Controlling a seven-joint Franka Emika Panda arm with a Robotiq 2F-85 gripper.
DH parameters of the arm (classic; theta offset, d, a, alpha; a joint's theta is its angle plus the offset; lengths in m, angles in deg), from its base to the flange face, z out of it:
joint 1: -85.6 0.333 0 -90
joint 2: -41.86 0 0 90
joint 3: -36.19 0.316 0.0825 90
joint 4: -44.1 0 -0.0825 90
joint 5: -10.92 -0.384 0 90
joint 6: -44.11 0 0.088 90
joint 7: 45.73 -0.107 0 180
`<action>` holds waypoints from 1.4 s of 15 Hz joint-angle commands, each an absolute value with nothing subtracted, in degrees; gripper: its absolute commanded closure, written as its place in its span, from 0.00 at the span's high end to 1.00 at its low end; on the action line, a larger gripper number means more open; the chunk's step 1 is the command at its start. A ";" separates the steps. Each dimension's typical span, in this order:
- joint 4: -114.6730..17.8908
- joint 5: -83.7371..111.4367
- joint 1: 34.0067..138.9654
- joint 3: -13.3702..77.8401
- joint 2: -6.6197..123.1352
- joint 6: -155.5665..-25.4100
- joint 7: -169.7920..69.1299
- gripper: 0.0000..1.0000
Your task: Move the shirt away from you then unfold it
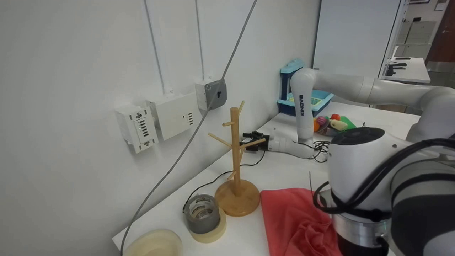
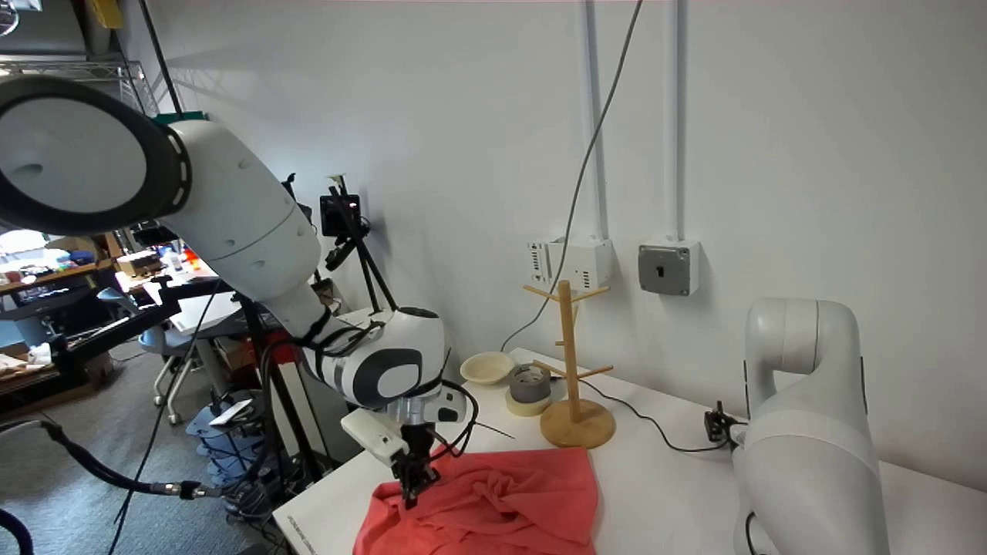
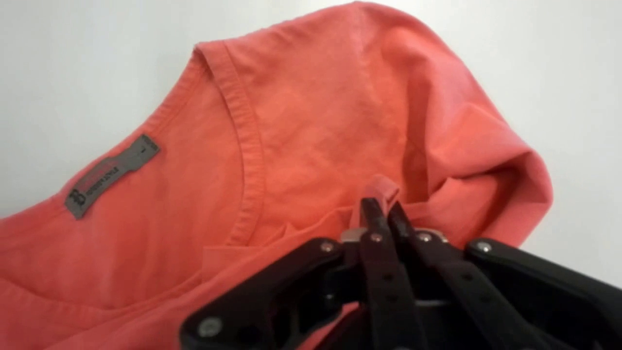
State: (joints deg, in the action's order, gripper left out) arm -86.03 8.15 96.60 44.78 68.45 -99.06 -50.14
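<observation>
At btm of both ext. views, shirt (image 2: 517,505) cut off; gripper (image 3: 382,204) w/ fold of it pinched.

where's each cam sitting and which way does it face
An exterior view: high near the bowl, facing along the table toward the Kinova; arm shows, jaws don't.
An exterior view: raised, facing across the table to the wall; arm and jaws show.
Wrist view: on the arm, facing down at the shirt; jaws shut on it.
Both exterior views share the stand, tape and shirt.
</observation>
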 commanded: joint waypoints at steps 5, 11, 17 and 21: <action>-83.91 11.25 99.29 44.25 63.27 -97.73 -52.92 0.01; -74.54 23.44 105.99 43.64 65.19 -100.38 -58.24 0.01; -62.43 38.26 113.67 39.59 74.74 -105.96 -63.20 0.01; -54.46 41.34 117.31 37.10 82.32 -110.01 -62.75 0.01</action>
State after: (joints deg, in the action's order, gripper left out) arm -61.95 38.77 114.52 39.53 75.81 -107.39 -62.17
